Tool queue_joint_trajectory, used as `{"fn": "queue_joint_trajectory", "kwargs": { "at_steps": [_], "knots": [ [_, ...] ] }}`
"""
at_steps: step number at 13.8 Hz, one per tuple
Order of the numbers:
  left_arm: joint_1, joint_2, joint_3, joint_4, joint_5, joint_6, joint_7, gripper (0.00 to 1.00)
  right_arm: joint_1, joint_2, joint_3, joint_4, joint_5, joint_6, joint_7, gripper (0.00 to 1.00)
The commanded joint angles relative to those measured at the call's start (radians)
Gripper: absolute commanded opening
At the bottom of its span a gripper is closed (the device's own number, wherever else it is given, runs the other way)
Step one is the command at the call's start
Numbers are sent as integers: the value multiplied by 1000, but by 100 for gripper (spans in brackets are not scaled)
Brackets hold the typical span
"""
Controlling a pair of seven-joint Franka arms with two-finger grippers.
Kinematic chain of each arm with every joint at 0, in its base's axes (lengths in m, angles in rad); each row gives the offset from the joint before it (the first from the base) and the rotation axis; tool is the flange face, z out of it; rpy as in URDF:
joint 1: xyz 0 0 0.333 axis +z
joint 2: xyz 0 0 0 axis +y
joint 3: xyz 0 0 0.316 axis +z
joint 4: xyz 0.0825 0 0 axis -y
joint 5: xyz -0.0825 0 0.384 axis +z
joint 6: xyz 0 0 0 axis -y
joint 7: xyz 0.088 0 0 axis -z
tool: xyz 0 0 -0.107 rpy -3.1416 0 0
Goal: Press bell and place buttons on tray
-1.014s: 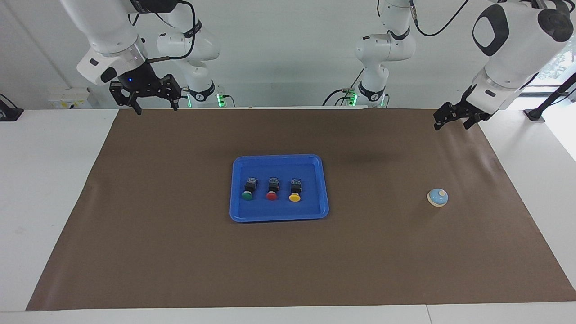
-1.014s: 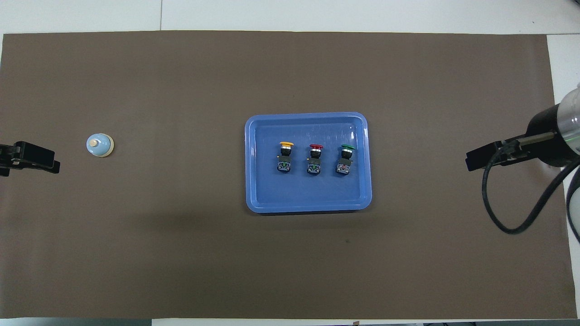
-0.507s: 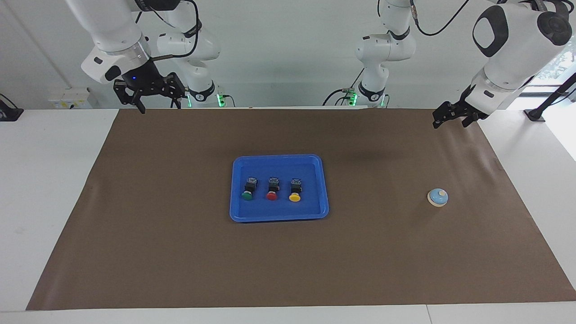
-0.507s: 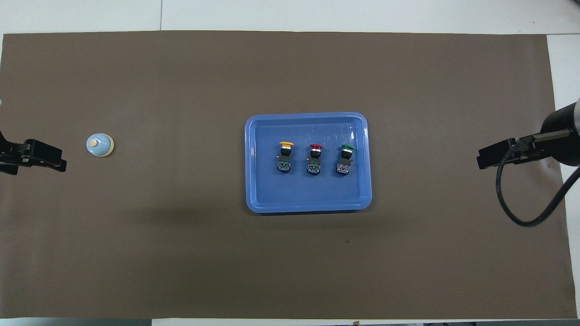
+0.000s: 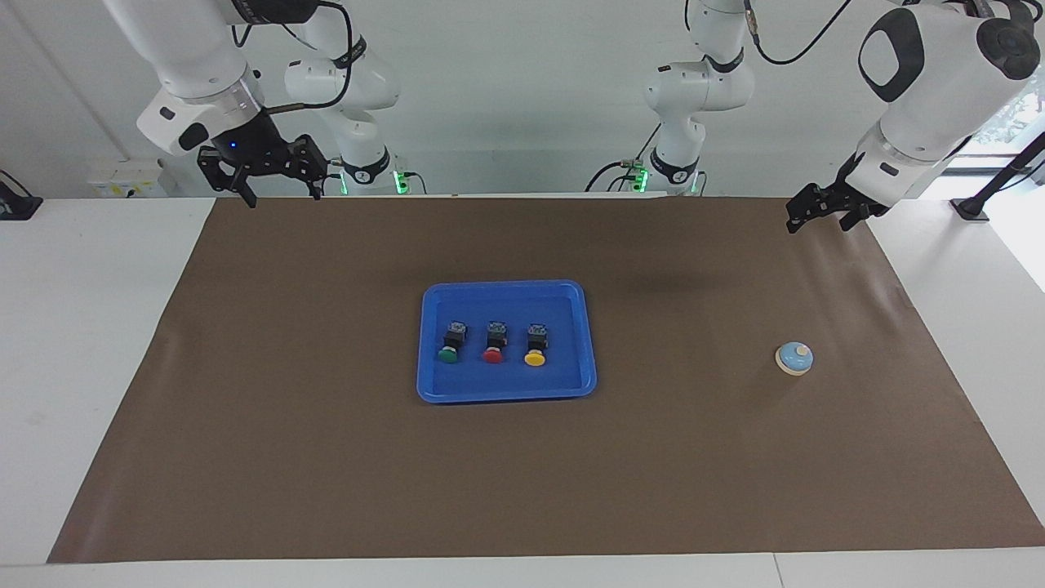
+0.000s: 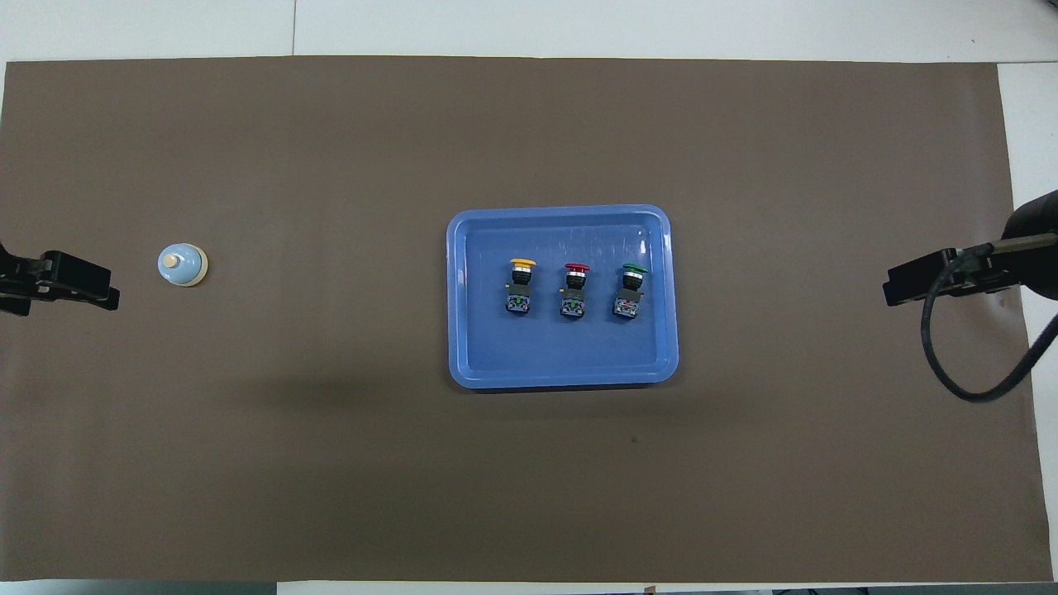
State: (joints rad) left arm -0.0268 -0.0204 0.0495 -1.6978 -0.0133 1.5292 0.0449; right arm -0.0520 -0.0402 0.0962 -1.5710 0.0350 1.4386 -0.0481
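you have all three buttons [image 5: 492, 342] on the blue tray [image 5: 427, 384]; both empty grippers, left [image 5: 823, 214] and right [image 5: 277, 181], hang open, so only the bell [image 5: 794, 358] may need pressing.

the black two-finger right gripper [image 5: 277, 194], raised over the right arm's end of the brown paper mat [image 5: 326, 425], has swung slightly up and back, and in the overhead view it has pulled outward toward that edge of the mat. the black two-finger left gripper [image 5: 823, 219], raised over the left arm's end, has sunk a little and drifted slightly inward.
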Motion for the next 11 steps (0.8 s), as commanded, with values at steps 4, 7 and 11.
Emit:
{"fn": "queue_joint_trajectory", "kwargs": {
  "at_steps": [4, 7, 11],
  "knots": [
    [-12, 11, 0, 27, 3, 17, 1, 100, -20, -20, 2, -35, 11, 26, 4, 100],
    [-12, 11, 0, 27, -1, 40, -3, 100, -28, -21, 2, -35, 11, 23, 4, 100],
    [-18, 10, 0, 27, -2, 66, -8, 100, -28, -23, 7, -32, 11, 19, 4, 100]
  ]
}}
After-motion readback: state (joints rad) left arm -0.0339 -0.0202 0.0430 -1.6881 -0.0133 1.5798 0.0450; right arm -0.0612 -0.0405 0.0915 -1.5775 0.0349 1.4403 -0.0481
